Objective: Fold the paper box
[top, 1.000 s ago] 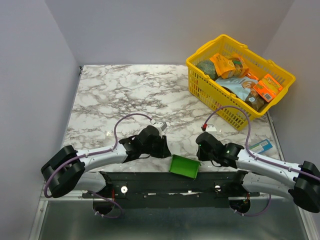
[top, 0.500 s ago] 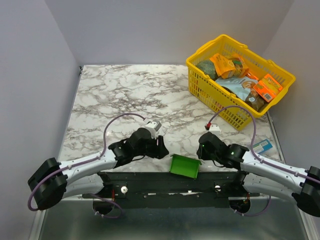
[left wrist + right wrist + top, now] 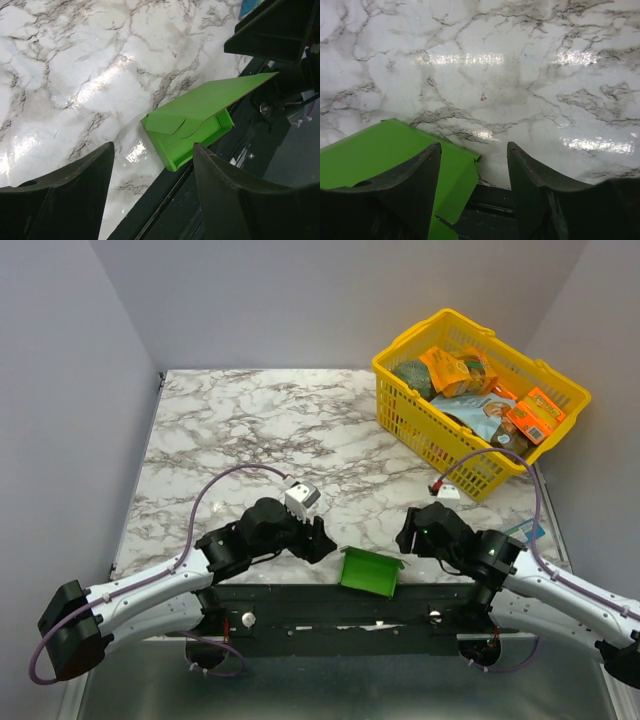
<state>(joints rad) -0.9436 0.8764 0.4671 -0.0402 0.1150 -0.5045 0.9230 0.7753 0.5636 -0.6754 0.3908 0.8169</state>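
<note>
With box at near table edge, between left gripper and right gripper, both wide open and empty: risks sliding off if nudged, or springing open unheld

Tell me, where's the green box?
In the top view, the paper box sits at the table's near edge, between the left gripper and right gripper.

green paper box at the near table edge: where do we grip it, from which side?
Likely the raised lid flap of the paper box: it stands tilted up off the box's base along the far side, leaving a thin free edge. Come from above and pinch across the card.
</note>
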